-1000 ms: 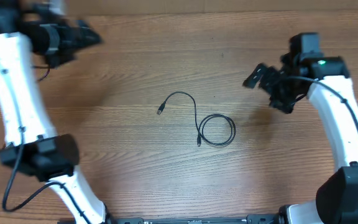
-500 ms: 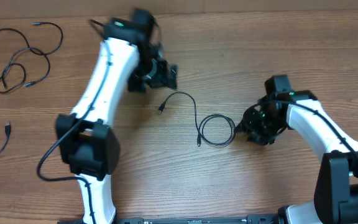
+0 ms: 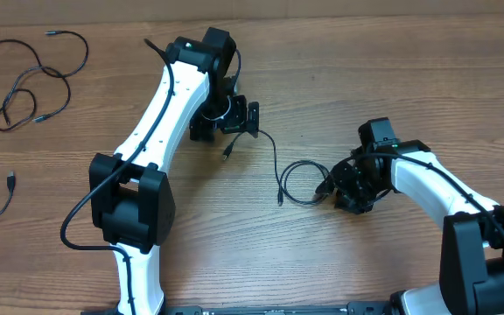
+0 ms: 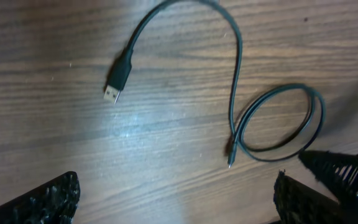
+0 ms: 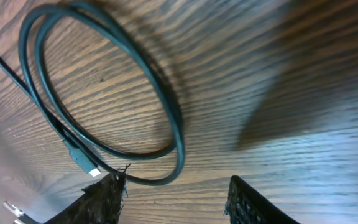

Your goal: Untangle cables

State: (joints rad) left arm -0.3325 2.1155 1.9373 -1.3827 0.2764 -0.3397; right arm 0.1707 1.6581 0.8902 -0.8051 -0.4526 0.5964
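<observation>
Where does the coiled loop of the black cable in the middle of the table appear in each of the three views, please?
Overhead: the coiled loop lies just right of centre.
Left wrist: the coiled loop sits at the right, below mid-height.
Right wrist: the coiled loop fills the upper left and centre, seen close up.
Shared landmark: the small plug at the loop's edge, also in the left wrist and right wrist views.

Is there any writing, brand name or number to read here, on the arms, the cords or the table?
None: no text can be read in any view.
The middle cable, its USB plug, the left arm, the right arm and the wooden table show no lettering.
</observation>
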